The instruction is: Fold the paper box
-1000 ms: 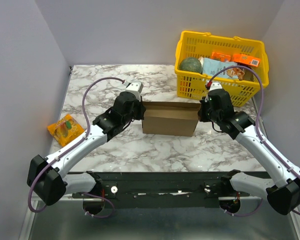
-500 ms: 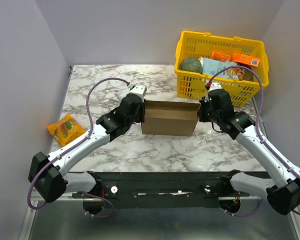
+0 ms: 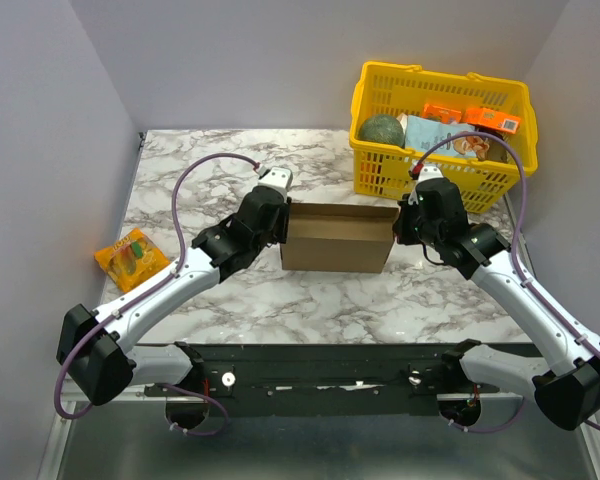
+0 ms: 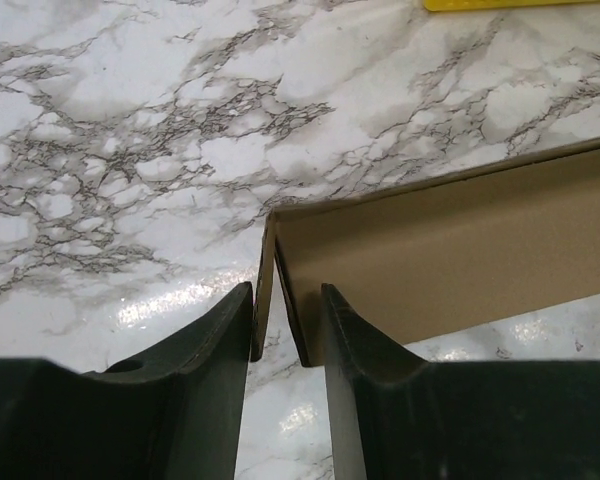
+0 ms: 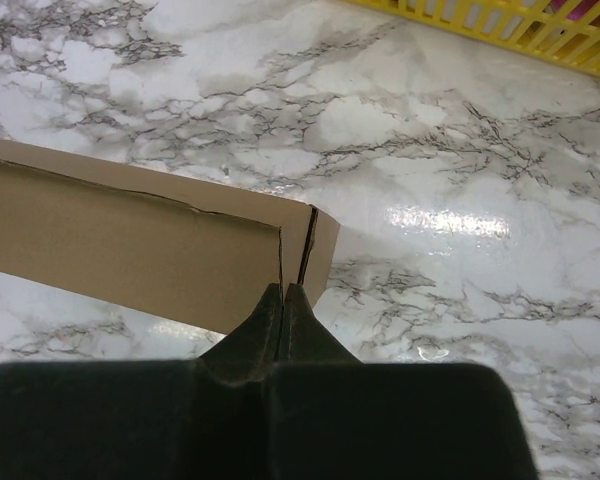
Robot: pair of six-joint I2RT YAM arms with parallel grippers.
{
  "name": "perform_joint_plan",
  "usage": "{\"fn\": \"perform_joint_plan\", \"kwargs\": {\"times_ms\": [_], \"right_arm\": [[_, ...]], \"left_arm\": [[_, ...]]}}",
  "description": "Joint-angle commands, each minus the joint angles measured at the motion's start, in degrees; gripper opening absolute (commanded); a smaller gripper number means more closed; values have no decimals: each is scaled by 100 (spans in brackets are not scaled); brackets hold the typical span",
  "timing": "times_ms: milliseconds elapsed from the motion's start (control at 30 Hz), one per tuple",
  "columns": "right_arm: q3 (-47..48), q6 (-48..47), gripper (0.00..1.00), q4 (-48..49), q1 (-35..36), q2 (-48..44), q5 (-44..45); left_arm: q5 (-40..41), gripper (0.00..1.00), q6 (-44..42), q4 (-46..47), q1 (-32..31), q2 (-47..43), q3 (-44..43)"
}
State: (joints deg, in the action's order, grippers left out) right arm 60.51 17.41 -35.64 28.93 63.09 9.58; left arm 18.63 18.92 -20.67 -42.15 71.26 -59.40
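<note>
Far left first: an orange snack packet (image 3: 130, 255) lies off by the edge of the marble tabletop (image 3: 210, 160), well apart from the action and no part of it. Now the left gripper (image 4: 287, 300): its fingers stand apart, one on each side of the left end wall of the paper box (image 3: 338, 238), straddling it rather than squeezing it. My read is that it's placed there to steady or square up that doubled-over end flap. The box itself sits mid-tabletop between the two arms, long side towards the arm bases. It's plain brown corrugated card, unprinted, already a shallow open-topped rectangle with its walls upright (the left end shows two layers of card not quite flat against each other, so that fold looks unfinished). Across to the right gripper (image 5: 283, 292): fingers pressed together, tips right up at the box's right end, just below the seam where two card layers meet. Whether a layer is nipped between them, I can't tell. It looks like a brace, keeping the box from sliding. Behind it, the yellow basket (image 3: 435, 175) sits near the box's far right corner, not touching.
</note>
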Motion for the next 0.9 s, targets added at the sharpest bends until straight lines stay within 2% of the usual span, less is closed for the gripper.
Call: {"fn": "perform_joint_plan", "kwargs": {"times_ms": [0, 200, 333, 467, 600, 800, 867], "right_arm": [[-136, 87, 1, -295, 69, -42, -308], [-127, 87, 1, -321, 69, -60, -317], [-127, 87, 1, -347, 69, -86, -291], [-118, 78, 1, -374, 69, -95, -247], [-110, 78, 1, -374, 69, -95, -247], [-101, 78, 1, -383, 69, -95, -247], [-101, 87, 1, -383, 69, -86, -255]], "left_arm": [[386, 44, -90, -139, -39, -51, -230], [413, 44, -116, -87, -48, -69, -318], [387, 43, -90, -402, -48, 28, -450], [404, 48, -64, -675, -48, -121, -328], [422, 50, -46, -807, -47, -271, -204], [510, 50, 7, -948, -47, -280, -186], [554, 46, 7, -922, -48, -324, -178]]}}
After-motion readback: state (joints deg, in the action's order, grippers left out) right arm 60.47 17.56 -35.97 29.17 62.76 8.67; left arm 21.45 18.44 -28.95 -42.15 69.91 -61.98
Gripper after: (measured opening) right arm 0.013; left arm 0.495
